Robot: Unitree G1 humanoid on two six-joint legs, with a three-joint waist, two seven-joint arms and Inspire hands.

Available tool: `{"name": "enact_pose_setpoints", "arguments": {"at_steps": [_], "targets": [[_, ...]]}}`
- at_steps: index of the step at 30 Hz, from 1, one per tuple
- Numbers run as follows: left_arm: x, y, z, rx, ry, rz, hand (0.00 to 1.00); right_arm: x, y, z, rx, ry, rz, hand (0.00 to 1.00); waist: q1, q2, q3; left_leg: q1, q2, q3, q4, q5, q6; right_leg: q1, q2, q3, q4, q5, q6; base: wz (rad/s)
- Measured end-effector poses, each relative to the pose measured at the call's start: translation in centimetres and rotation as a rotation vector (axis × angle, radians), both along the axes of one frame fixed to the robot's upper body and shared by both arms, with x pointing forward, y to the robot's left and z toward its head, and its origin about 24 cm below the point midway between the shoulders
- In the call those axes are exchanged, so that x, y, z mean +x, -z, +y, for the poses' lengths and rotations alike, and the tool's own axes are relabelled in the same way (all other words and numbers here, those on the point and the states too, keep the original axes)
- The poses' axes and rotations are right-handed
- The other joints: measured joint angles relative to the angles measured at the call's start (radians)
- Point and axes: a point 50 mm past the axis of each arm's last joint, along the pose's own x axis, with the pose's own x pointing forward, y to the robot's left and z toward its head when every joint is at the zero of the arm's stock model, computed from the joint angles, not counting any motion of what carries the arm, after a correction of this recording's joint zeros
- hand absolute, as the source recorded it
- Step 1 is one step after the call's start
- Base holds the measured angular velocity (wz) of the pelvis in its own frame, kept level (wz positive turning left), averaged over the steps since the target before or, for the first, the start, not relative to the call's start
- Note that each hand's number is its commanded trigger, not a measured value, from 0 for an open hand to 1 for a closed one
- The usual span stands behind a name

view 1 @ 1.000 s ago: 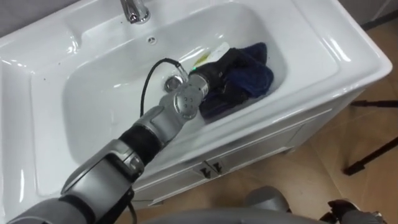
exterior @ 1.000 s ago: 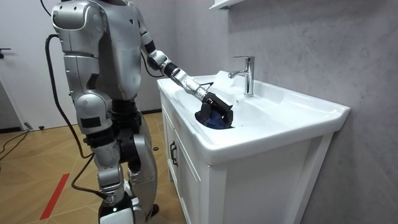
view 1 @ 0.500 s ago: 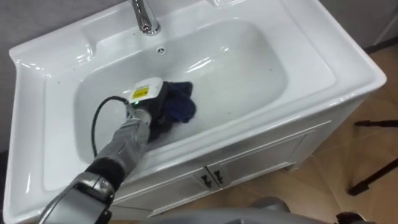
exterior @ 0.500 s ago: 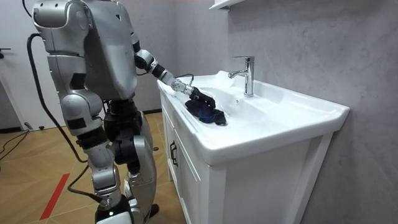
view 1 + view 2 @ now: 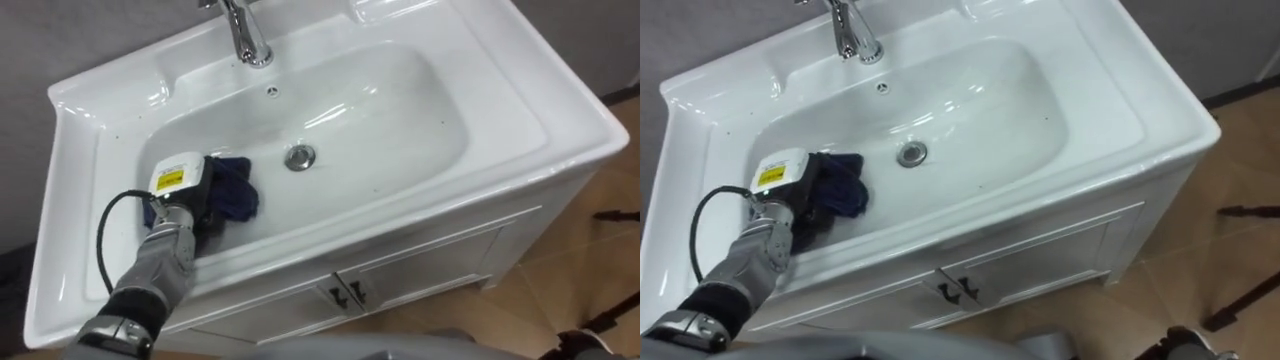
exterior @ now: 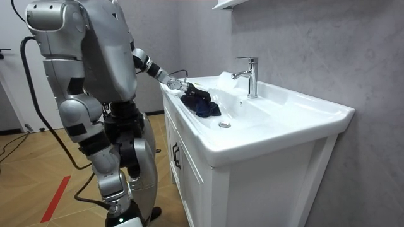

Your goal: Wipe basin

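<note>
As the robot stands at the basin (image 5: 400,115), its left hand (image 5: 193,207) rests on a blue cloth (image 5: 236,195) at the left end; gripping or pressing, can't tell.

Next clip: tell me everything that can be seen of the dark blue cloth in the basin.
The dark blue cloth looks like soft fabric, crumpled into bunched folds rather than spread flat. It lies inside the white ceramic basin, at the left end of the bowl, to the left of the round metal drain and apart from it. The robot's left hand rests on the cloth's left part and covers it there; how the hand grips it cannot be seen. Whether the cloth is wet cannot be told.
</note>
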Motion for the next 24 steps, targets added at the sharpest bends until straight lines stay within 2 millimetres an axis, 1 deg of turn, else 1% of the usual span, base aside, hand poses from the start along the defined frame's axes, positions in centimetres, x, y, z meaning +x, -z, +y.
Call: {"name": "enact_pose_setpoints", "arguments": {"at_steps": [1, 3, 5, 7, 9, 13, 14, 15, 16, 17, 18, 20, 22, 24], "targets": [[-0.1, -0.1, 0.2, -0.002, -0.009, -0.007, 1.00, -0.1, 0.0, 0.0, -0.001, 0.007, -0.001, 0.00, 0.005, 0.001, 0.0005, 0.000, 0.000, -0.002, 0.000, 0.001, -0.001, 0.000, 0.000, 0.000, -0.001, 0.000, 0.000, 0.00], [0.1, -0.7, 0.6, -0.011, -0.029, -0.037, 1.00, -0.3, -0.1, -0.2, -0.012, 0.020, -0.003, 0.00, 0.032, 0.001, 0.0005, -0.002, 0.001, -0.009, 0.000, 0.002, -0.003, -0.001, 0.001, -0.001, -0.003, 0.000, -0.002, 0.00], [0.3, -1.0, 0.5, -0.012, -0.027, -0.052, 1.00, -0.2, -0.2, -0.5, -0.029, 0.024, -0.012, 0.00, 0.048, 0.001, 0.0006, -0.004, 0.001, -0.012, 0.000, 0.002, -0.003, -0.001, 0.001, -0.003, -0.002, 0.000, -0.003, 0.02], [0.4, -1.3, 0.4, -0.010, -0.019, -0.067, 1.00, -0.1, -0.3, -0.6, -0.043, 0.021, -0.017, 0.00, 0.050, -0.003, 0.0020, -0.009, -0.001, -0.029, 0.000, 0.002, -0.003, 0.001, 0.001, -0.014, -0.002, 0.000, -0.003, 0.13], [0.6, -1.6, 0.2, -0.011, -0.014, -0.089, 1.00, 0.0, -0.2, -0.4, -0.041, 0.017, -0.022, 0.00, 0.050, -0.012, 0.0043, -0.013, -0.001, -0.033, -0.001, 0.002, -0.003, 0.001, 0.000, -0.029, -0.003, 0.000, -0.003, 0.16], [0.7, -1.7, 0.2, -0.007, -0.014, -0.103, 1.00, 0.1, -0.1, -0.2, -0.040, 0.011, -0.029, 0.00, 0.050, -0.026, 0.0065, -0.016, -0.002, -0.038, -0.001, 0.002, -0.003, 0.002, 0.000, -0.033, -0.007, 0.000, -0.003, 0.04], [0.9, -1.9, 0.2, -0.007, -0.010, -0.113, 1.00, 0.0, -0.1, -0.1, -0.042, 0.012, -0.029, 0.00, 0.050, -0.031, 0.0087, -0.015, -0.003, -0.046, -0.001, 0.002, -0.003, 0.008, 0.000, -0.038, -0.011, 0.000, -0.003, 0.14], [1.1, -2.2, 0.1, -0.009, -0.004, -0.124, 1.00, -0.3, 0.1, 0.1, -0.038, 0.015, -0.025, 0.00, 0.050, -0.039, 0.0105, -0.014, -0.004, -0.055, -0.001, 0.002, -0.003, 0.016, 0.000, -0.047, -0.019, 0.000, -0.003, 0.16], [1.1, -2.4, 0.2, -0.008, -0.002, -0.131, 1.00, -0.3, 0.1, 0.3, -0.033, 0.018, -0.024, 0.00, 0.050, -0.045, 0.0126, -0.014, -0.004, -0.055, -0.001, 0.002, -0.003, 0.016, 0.000, -0.048, -0.019, 0.000, -0.003, 0.15], [1.3, -2.7, 0.2, -0.003, 0.004, -0.145, 1.00, -0.2, 0.3, 0.7, -0.021, 0.019, -0.028, 0.00, 0.053, -0.056, 0.0165, -0.015, -0.004, -0.055, -0.001, 0.003, -0.004, 0.016, 0.001, -0.050, -0.020, 0.000, -0.003, 0.10], [1.4, -2.9, 0.2, -0.002, 0.007, -0.157, 1.00, -0.2, 0.5, 1.0, -0.009, 0.026, -0.037, 0.00, 0.055, -0.066, 0.0179, -0.017, -0.004, -0.055, 0.000, 0.003, -0.005, 0.018, 0.001, -0.054, -0.019, 0.000, -0.003, 0.10], [1.7, -3.3, 0.1, -0.004, 0.011, -0.173, 1.00, 0.0, 0.6, 1.4, 0.003, 0.025, -0.044, 0.00, 0.061, -0.075, 0.0178, -0.019, -0.004, -0.055, 0.002, 0.002, -0.006, 0.018, 0.001, -0.054, -0.020, 0.000, -0.003, 0.04], [2.1, -4.0, 0.1, -0.012, 0.010, -0.212, 1.00, 0.0, 0.7, 1.6, 0.014, 0.017, -0.052, 0.00, 0.081, -0.079, 0.0189, -0.022, -0.004, -0.059, 0.006, 0.000, -0.009, 0.015, 0.000, -0.054, -0.020, 0.001, -0.002, 0.00], [2.4, -4.7, 0.3, -0.023, -0.014, -0.258, 1.00, 0.1, 0.9, 1.9, 0.028, 0.019, -0.058, 0.00, 0.080, -0.082, 0.0208, -0.026, -0.006, -0.068, 0.006, 0.000, -0.009, 0.015, 0.000, -0.058, -0.020, 0.000, -0.001, 0.11]]}}
